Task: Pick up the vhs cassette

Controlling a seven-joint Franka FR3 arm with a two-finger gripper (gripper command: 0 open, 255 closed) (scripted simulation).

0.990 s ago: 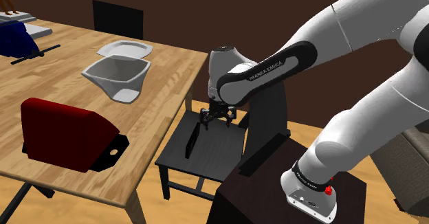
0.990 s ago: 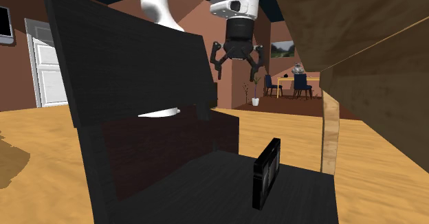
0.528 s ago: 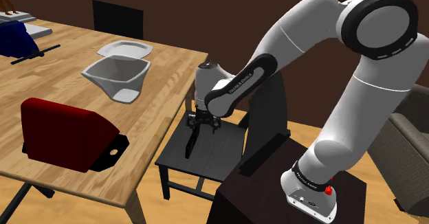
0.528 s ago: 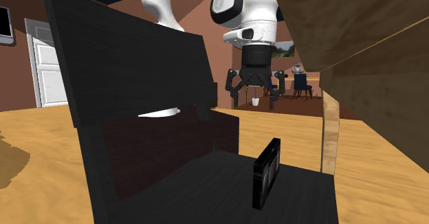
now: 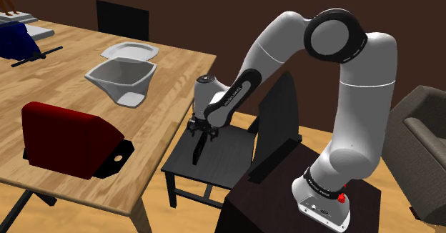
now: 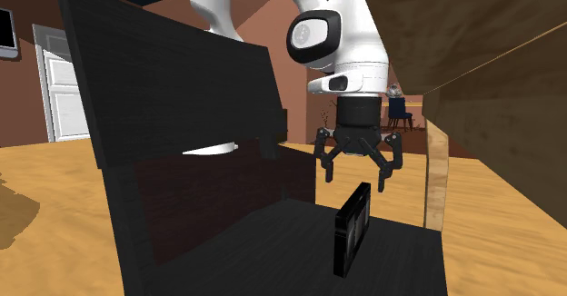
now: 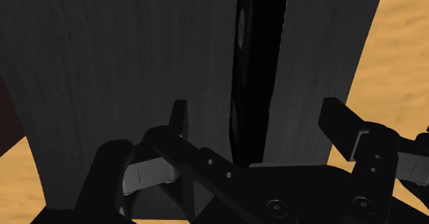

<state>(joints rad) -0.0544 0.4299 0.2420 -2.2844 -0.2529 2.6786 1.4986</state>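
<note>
The gripper [image 6: 354, 183] has been lowered just above the upright cassette [image 6: 353, 228] on the chair [image 6: 254, 258]; fingers spread, nothing grasped; pickup judged imminent.

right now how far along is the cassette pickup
Done: the open pincer is lined up over the black cassette, which stands on edge on the dark chair seat. In hand: the approach. In the wrist view the fingers stand apart, one on each side of the cassette, and do not clasp it. Left: lower around it, shut, and lift. The cassette is not off the seat yet.
</note>
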